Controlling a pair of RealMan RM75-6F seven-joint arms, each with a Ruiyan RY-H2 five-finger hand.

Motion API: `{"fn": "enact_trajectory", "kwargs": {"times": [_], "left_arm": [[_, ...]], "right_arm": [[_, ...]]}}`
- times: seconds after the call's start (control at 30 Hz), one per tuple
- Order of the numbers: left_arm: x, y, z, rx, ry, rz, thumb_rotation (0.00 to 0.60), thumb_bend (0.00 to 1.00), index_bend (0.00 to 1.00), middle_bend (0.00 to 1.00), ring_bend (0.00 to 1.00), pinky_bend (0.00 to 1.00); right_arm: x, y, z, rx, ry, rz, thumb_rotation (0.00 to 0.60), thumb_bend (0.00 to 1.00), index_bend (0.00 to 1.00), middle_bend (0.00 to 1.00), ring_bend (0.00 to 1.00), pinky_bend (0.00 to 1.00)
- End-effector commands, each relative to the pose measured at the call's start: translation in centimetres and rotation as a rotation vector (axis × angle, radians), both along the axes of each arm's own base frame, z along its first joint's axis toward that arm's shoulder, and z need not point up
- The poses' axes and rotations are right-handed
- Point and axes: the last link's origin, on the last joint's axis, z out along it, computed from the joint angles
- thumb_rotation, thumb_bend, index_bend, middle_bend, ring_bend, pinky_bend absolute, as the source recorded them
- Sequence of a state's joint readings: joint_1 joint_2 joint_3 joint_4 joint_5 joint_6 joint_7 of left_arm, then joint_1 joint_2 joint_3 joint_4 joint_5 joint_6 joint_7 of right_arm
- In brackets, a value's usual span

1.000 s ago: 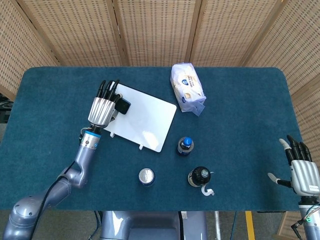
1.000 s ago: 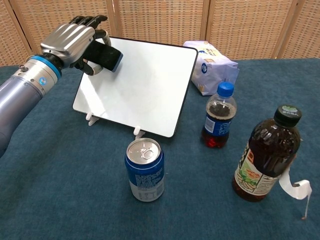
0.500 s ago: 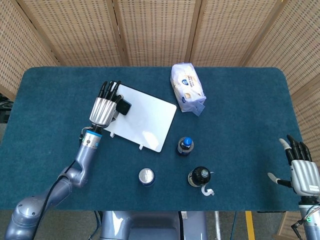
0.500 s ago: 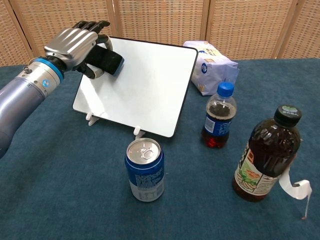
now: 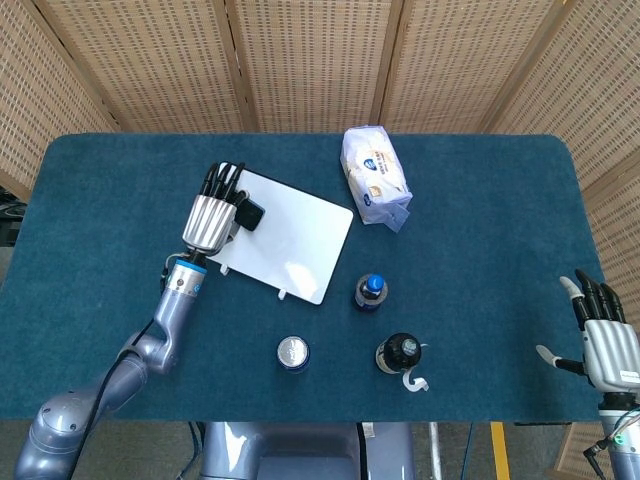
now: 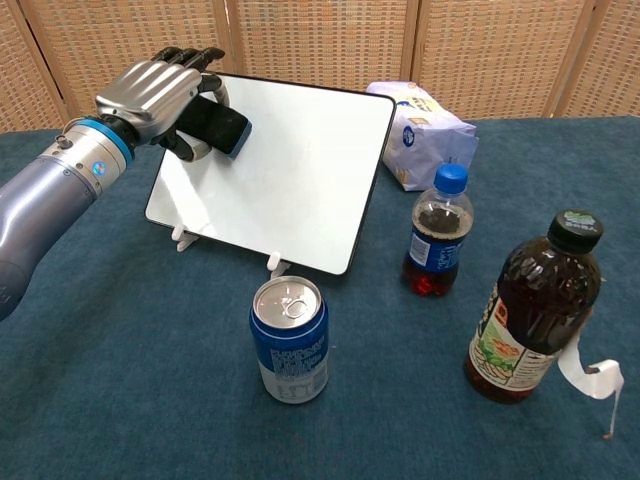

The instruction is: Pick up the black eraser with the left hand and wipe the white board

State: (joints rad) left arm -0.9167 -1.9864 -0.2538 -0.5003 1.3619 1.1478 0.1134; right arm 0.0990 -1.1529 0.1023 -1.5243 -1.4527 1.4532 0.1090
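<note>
the black eraser (image 6: 218,124), a small rounded block, was gripped in the left hand (image 6: 160,92) and pressed to the upper left of the glossy white board (image 6: 290,170), which stood tilted on small feet. the right hand (image 5: 606,340) hung open, holding nothing. a blue felt-like table (image 5: 480,250) sat before woven wicker screens (image 5: 320,60).

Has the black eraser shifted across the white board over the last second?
Yes. The left hand holds the black eraser, which has slid slightly rightward from the white board's upper-left corner toward its middle in the chest view.
</note>
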Motion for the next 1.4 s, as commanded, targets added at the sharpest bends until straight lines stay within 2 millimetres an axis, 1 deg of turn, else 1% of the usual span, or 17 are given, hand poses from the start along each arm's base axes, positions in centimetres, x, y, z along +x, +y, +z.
{"fn": "enact_trajectory", "kwargs": {"times": [0.03,0.5,0.6,0.77,1.03,1.13,1.2,1.4], "left_arm": [[0.00,0.00,0.00,0.000,0.002,0.000,0.600,0.36,0.50,0.00,0.00,0.00],[-0.18,-0.03,-0.10,-0.005,0.013,0.007,0.600,0.35,0.49,0.00,0.00,0.00],[-0.18,-0.05,-0.09,-0.005,0.012,0.006,0.600,0.35,0.45,0.00,0.00,0.00],[-0.25,-0.05,-0.04,-0.005,0.011,0.008,0.600,0.33,0.34,0.00,0.00,0.00],[-0.53,-0.10,-0.10,-0.012,0.026,0.014,0.600,0.29,0.21,0.00,0.00,0.00],[-0.56,-0.12,-0.12,-0.013,0.030,0.014,0.600,0.27,0.18,0.00,0.00,0.00],[-0.55,-0.15,-0.12,-0.013,0.028,0.013,0.600,0.27,0.16,0.00,0.00,0.00],[-0.49,-0.33,0.20,-0.006,0.010,0.000,0.600,0.26,0.04,0.00,0.00,0.00]], "right_arm": [[0.01,0.01,0.00,0.000,0.000,0.001,0.600,0.00,0.07,0.00,0.00,0.00],[0.04,0.02,0.03,-0.003,-0.002,0.003,0.600,0.00,0.07,0.00,0.00,0.00],[0.09,0.00,0.06,-0.007,-0.005,0.008,0.600,0.00,0.07,0.00,0.00,0.00],[0.13,0.05,0.11,-0.015,-0.008,0.015,0.600,0.00,0.07,0.00,0.00,0.00],[0.19,0.04,0.15,-0.024,-0.012,0.025,0.600,0.00,0.07,0.00,0.00,0.00],[0.17,0.04,0.14,-0.024,-0.012,0.025,0.600,0.00,0.07,0.00,0.00,0.00],[0.15,0.03,0.14,-0.024,-0.013,0.024,0.600,0.00,0.07,0.00,0.00,0.00],[0.13,0.02,0.14,-0.023,-0.011,0.024,0.600,0.00,0.07,0.00,0.00,0.00]]}}
